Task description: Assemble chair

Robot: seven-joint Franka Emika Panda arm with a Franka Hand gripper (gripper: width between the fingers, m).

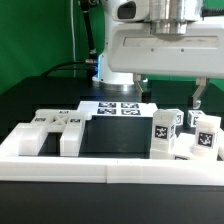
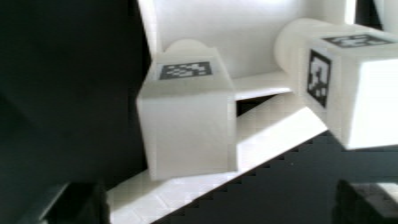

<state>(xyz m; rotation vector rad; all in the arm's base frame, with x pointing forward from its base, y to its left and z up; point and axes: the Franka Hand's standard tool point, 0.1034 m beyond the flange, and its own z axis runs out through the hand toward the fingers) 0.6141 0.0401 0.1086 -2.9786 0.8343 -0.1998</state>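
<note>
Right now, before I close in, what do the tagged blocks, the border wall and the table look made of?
Tagged blocks: likely hard plastic, matte white; even colour, crisp edges, faint sheen. Border wall: same smooth white look, plastic or painted board, I cannot tell. Table: black and dull, no glare; cloth or mat, unclear.

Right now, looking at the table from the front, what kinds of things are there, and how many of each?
Large white tagged blocks: 2, as far as the view shows
Small white tagged cubes: 2
Marker board: 1
Low border wall: 1
Total: 6
</note>
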